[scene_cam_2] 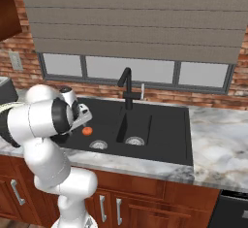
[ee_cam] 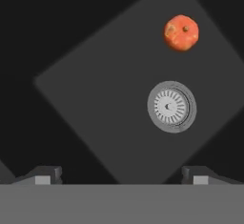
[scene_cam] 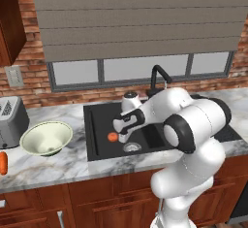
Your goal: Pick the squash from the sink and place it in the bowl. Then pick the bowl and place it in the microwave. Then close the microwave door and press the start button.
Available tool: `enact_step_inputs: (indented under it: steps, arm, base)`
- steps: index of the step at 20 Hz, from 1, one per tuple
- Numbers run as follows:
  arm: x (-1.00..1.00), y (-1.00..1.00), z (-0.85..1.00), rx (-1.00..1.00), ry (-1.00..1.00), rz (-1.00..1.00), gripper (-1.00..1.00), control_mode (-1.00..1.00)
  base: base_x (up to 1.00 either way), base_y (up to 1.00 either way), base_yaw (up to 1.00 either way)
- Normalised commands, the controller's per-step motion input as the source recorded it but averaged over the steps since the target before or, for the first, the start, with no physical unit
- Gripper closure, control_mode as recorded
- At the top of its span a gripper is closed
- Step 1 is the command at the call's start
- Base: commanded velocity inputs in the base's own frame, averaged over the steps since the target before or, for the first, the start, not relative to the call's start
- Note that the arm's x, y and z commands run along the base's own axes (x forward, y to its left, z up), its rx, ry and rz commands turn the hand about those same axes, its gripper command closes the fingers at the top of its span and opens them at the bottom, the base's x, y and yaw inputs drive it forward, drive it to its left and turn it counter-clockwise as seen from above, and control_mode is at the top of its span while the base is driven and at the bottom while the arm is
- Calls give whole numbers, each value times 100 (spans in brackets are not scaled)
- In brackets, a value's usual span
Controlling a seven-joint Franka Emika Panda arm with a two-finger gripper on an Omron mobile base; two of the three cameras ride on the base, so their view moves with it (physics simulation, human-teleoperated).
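Still on the first step: hovering over the sink, fingers spread wide and empty; next, shifting toward the squash and descending around it.

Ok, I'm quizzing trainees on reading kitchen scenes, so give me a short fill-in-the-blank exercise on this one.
1. The squash lies in the ____ basin of the sink, near a round steel drain.
2. The gripper hangs over the sink with its jaws ____.
3. The bowl on the counter holds ____.
4. Left of the bowl stands a grey ____.

Missing words: left; open; nothing; toaster
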Motion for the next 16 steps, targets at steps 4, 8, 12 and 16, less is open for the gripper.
enact_step_inputs:
  steps: [4,8,12,16]
  arm:
    - [23,27,-31,3,0,0,-100,-100]
    - [25,15,-35,3,0,0,-100,-100]
    - [37,0,-29,2,0,0,-100,-100]
    - [41,0,-19,3,0,0,-100,-100]
  base:
    - [0,0,0]
    - [0,0,0]
    - [0,0,0]
    - [0,0,0]
